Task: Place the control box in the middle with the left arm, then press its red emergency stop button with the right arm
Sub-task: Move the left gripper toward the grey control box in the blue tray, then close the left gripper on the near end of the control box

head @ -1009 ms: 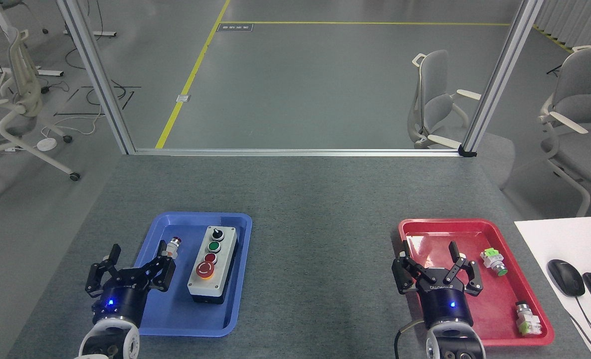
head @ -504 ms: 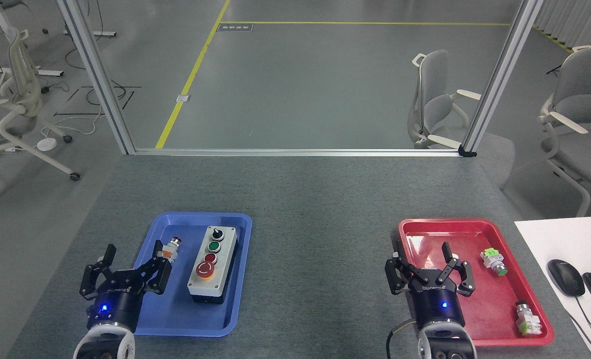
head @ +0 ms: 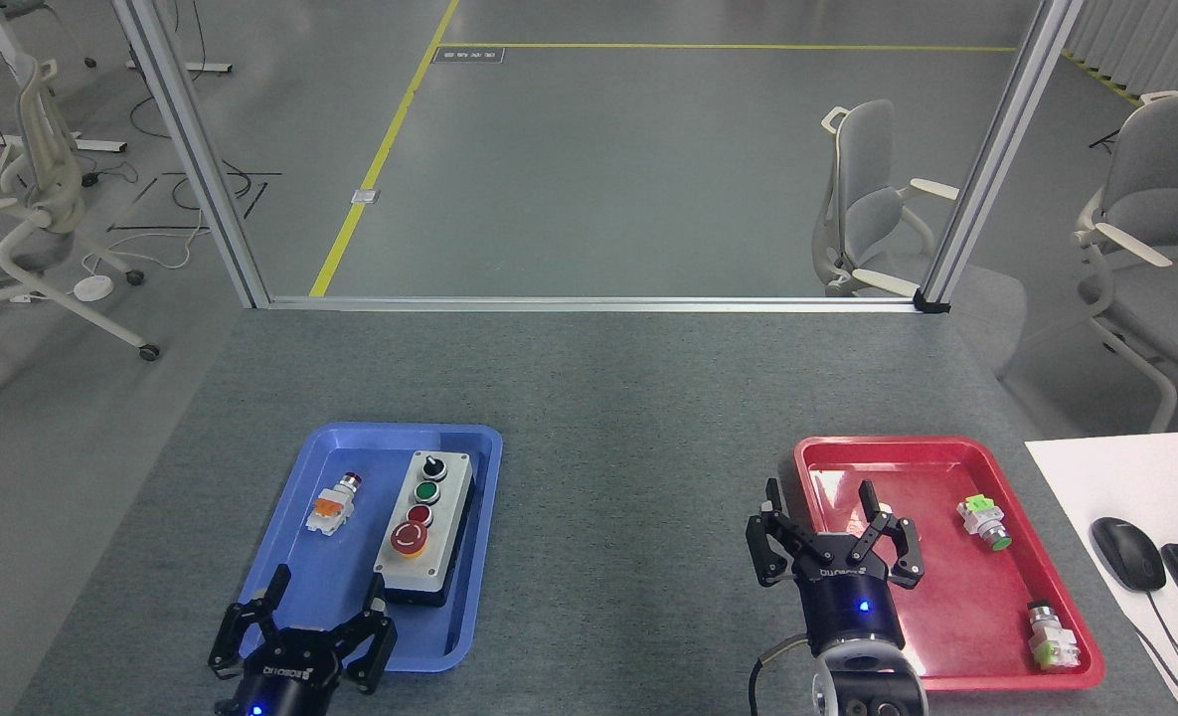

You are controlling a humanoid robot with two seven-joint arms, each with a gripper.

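Control box (head: 423,527) lies in the blue tray (head: 474,636), right of a small loose switch (head: 334,501), so the first step, moving it to the middle (head: 628,557), is not yet done. Left gripper (head: 300,636) hangs at the tray's near edge, jaws apart and empty; it needs to reach forward and straddle the box. Right gripper (head: 832,542), jaws also apart, hovers at the red tray's (head: 946,449) left rim. Red stop button (head: 409,538) faces up. Left wrist is cut off below.
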